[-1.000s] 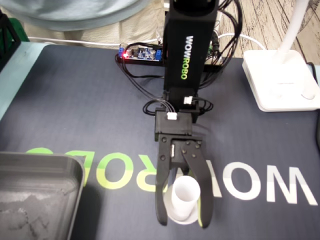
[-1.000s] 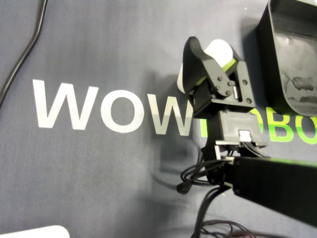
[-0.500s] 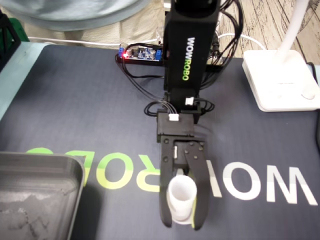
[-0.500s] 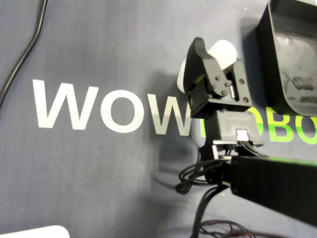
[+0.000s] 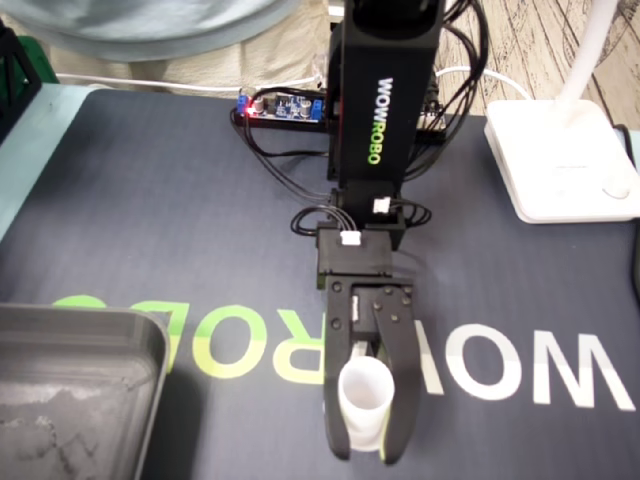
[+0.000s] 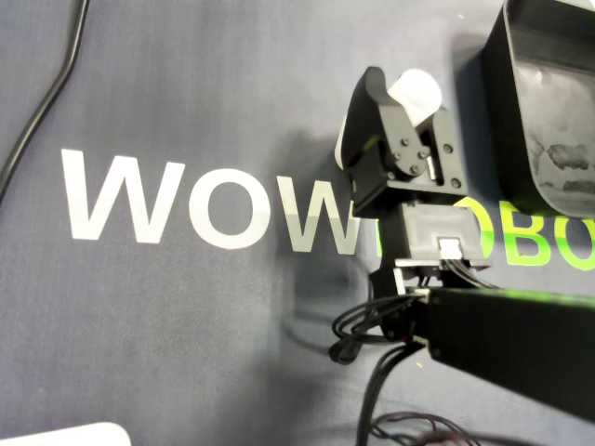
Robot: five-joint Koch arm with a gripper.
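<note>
Grasp is judged made: the white cup (image 5: 364, 392) is pinched by the gripper (image 5: 366, 452). A lift toward the grey tray (image 5: 90, 318) is called for next.

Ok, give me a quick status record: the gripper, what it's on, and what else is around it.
gripper: jaws pressed against both sides of the white cup
white cup: between the jaws, over the mat's white lettering; whether it is lifted cannot be told
tray: dark, lower left in the fixed view, apart from the cup
mat: dark, printed WOWROBO
lamp base: white, upper right in the fixed view, away from the gripper
</note>
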